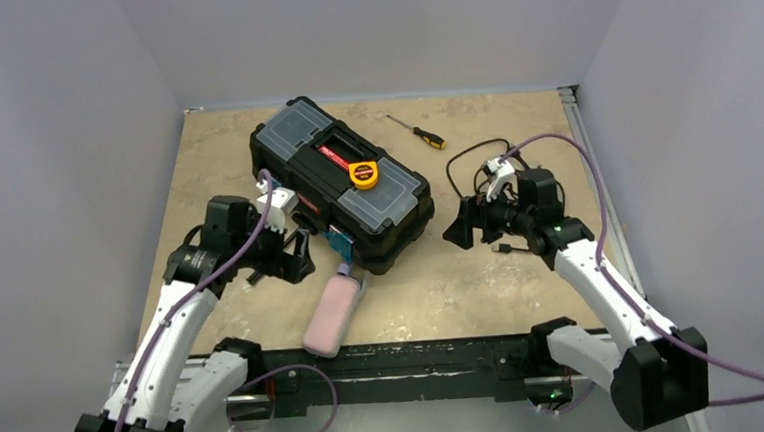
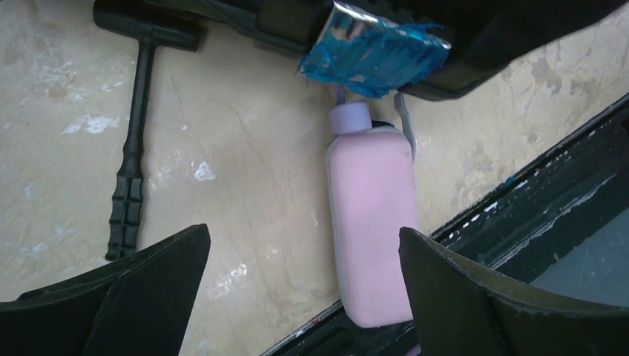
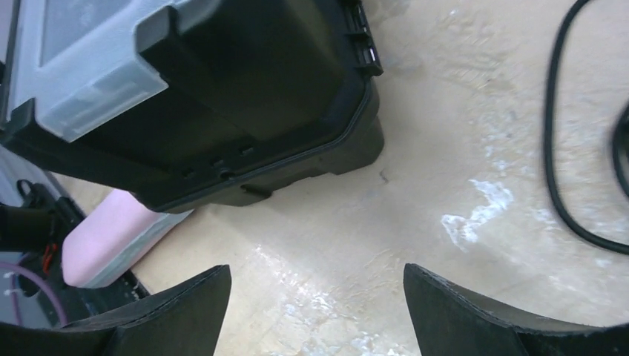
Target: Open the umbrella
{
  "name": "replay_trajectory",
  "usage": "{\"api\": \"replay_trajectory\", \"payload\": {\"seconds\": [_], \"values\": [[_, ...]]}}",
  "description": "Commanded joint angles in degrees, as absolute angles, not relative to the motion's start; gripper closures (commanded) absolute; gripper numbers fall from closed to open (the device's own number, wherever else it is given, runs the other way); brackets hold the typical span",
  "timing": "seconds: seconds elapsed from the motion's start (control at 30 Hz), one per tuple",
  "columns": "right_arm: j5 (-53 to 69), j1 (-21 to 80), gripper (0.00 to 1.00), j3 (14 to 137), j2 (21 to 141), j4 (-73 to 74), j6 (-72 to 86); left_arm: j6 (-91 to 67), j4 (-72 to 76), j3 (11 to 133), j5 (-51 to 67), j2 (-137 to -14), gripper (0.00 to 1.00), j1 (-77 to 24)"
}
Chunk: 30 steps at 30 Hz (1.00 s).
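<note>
- Our left gripper [image 2: 304, 248]: matte black wedge fingers spread wide, holding nothing.
- Our right gripper [image 3: 317, 274]: fingers likewise apart, over the mottled beige table [image 3: 445, 148].
- The umbrella [image 2: 371, 230] lies folded, a smooth pink rounded slab with a lavender cap, at the table's near edge beside the toolbox [image 3: 245, 96].
- Crinkled blue foil [image 2: 374, 55] hides whatever lies beyond the cap.

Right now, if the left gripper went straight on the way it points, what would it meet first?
Probably the folded umbrella, lying on the table just ahead of the open left gripper; the toolbox comes only beyond it. Depth is unclear.
</note>
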<state>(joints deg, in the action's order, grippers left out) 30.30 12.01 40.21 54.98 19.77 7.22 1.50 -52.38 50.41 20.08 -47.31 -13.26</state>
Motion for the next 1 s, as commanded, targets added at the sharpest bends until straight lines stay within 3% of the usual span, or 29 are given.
{"api": "replay_trajectory", "payload": {"seconds": [0.0, 0.2, 0.47, 0.8, 0.97], "values": [[33.9, 13.6, 0.16, 41.2, 61.8, 8.6, 11.8, -4.7, -39.2, 49.1, 18.9, -52.5, 0.02, -15.8], [31.6, 19.8, 0.22, 47.1, 73.5, -2.3, 16.8, -7.3, -29.7, 50.3, 18.1, -61.0, 0.06, -20.4], [28.1, 18.9, 0.23, 65.0, 92.3, -9.1, 19.9, -7.4, -19.9, 60.5, 11.6, -78.0, 0.07, -20.7], [29.9, 11.4, 0.23, 95.7, 118.3, -10.1, 22.3, -4.5, -17.0, 90.7, 11.4, -105.3, 0.06, -16.9], [31.0, 9.4, 0.20, 101.5, 122.1, -8.1, 20.3, -2.8, -19.9, 103.9, 12.2, -116.1, 0.06, -10.8]]}}
